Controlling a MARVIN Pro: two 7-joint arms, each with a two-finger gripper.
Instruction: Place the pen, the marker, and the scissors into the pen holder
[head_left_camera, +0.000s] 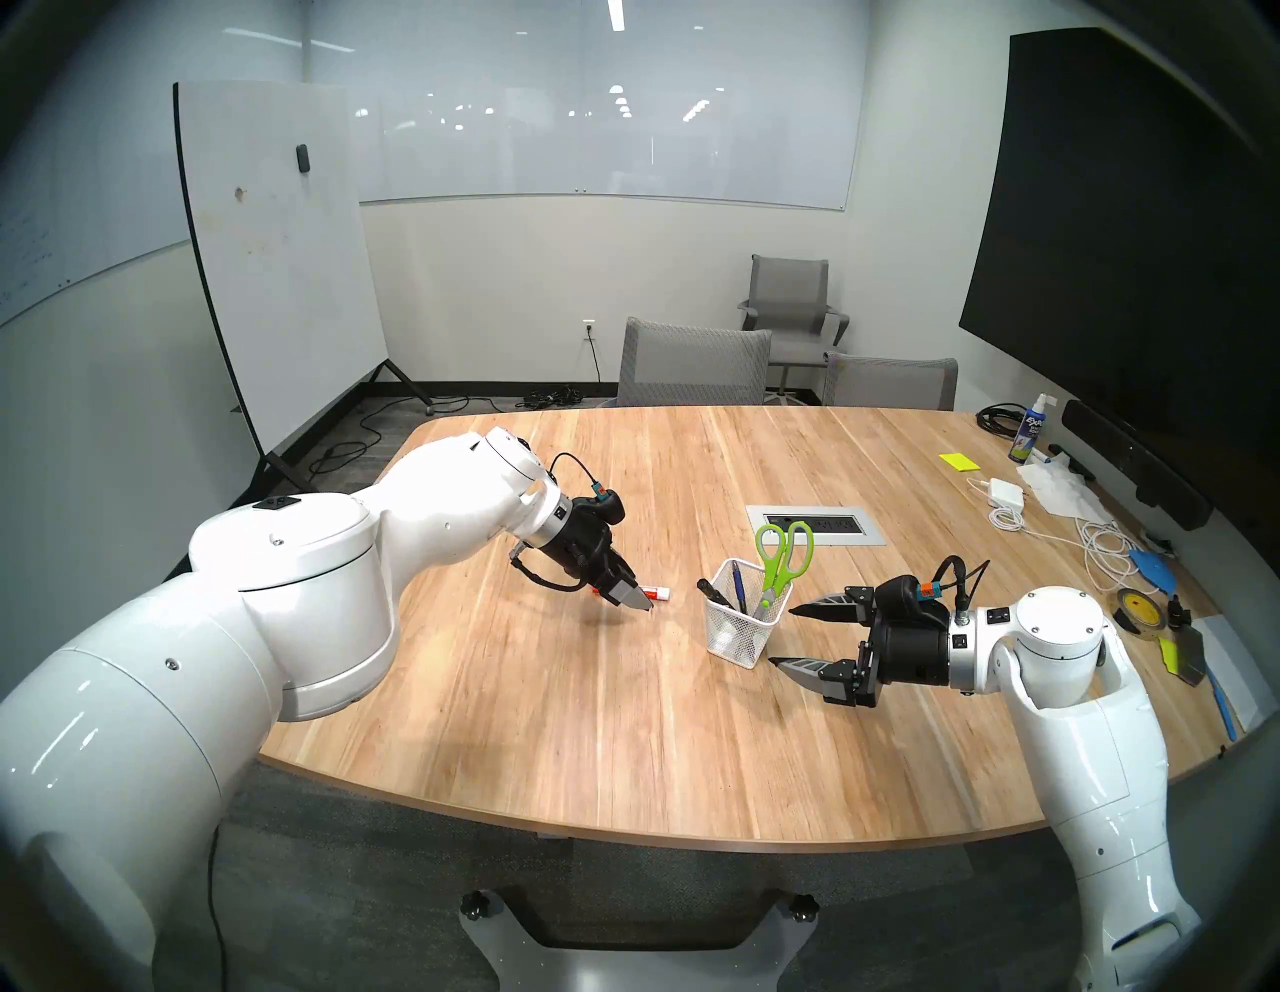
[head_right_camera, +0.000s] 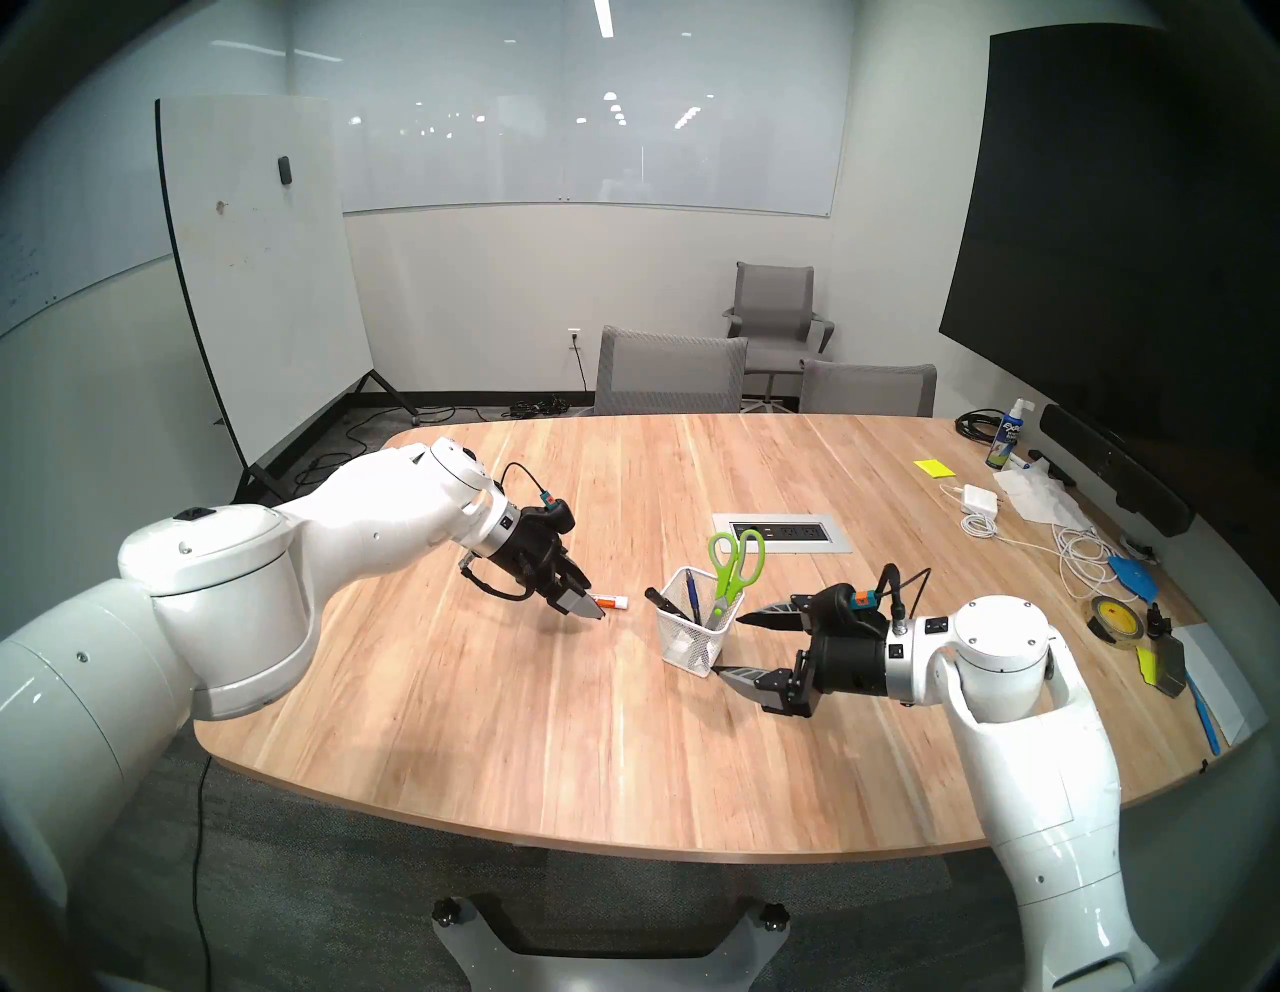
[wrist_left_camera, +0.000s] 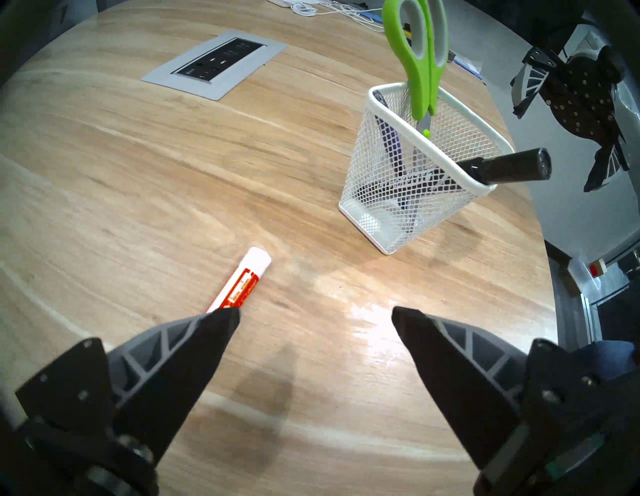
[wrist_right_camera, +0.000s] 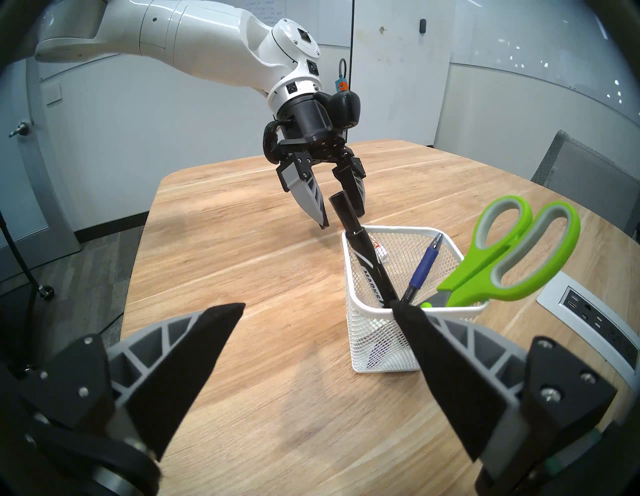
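Pen holder (head_left_camera: 742, 630) stands on table (head_left_camera: 554, 727) w/ pen (wrist_right_camera: 423, 266), black marker (wrist_right_camera: 370, 263) & scissors (wrist_right_camera: 512, 258) already inside. Red-white marker (wrist_left_camera: 242, 282) lies flat by left claw (wrist_left_camera: 315, 317): light, stiff, smooth, prob. rolls, so pinch mid-barrel across its width. Both claws wide, empty; right claw (wrist_right_camera: 318, 306) just beside holder.

White lettering is seen on the barrel of the black marker (wrist_right_camera: 372, 273) standing in the pen holder (wrist_right_camera: 381, 350); the letters "MARK" can be read, and the rest is cut off by the holder's rim. The brand "EXPO" is printed on the label of the spray bottle (head_left_camera: 1027, 433) at the far right of the table (head_left_camera: 623, 693); the smaller lines beneath it are too small to be read. Print is carried on the red label of the white marker (wrist_left_camera: 242, 284) lying on the table, but it is too blurred to be made out.
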